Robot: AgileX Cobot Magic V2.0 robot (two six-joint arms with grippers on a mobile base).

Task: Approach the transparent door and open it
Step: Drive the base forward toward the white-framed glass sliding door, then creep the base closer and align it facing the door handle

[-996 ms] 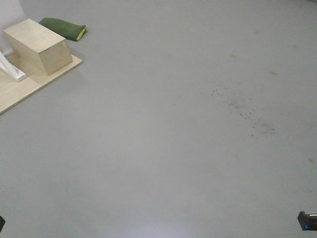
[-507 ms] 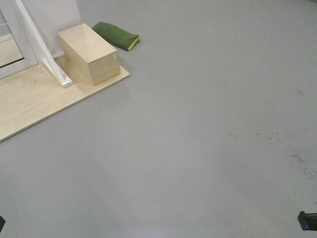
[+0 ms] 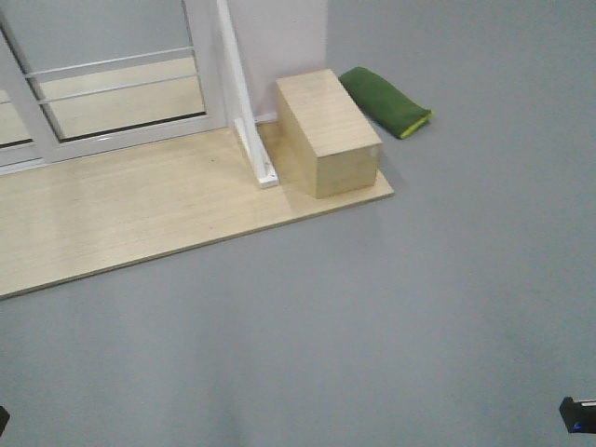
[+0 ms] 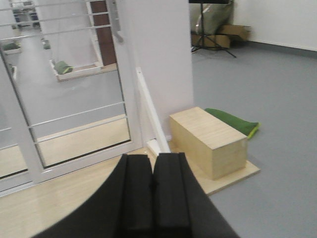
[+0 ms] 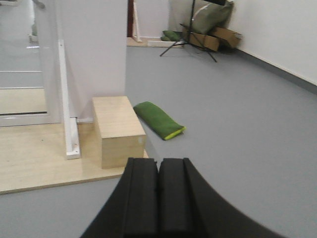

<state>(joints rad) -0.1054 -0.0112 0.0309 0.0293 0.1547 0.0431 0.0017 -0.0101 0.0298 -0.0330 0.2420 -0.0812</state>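
Left tool (image 4: 152,171) and right tool (image 5: 158,168): jaws pressed together, holding nothing. The door (image 3: 121,93) stands at the upper left of the front view, along the far edge of a platform (image 3: 140,219), left of a box (image 3: 326,130).

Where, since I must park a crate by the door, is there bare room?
The platform is bare between the door and its front edge, left of the brace. The floor in front is open. Crowded: brace, box and green bag at the right end.
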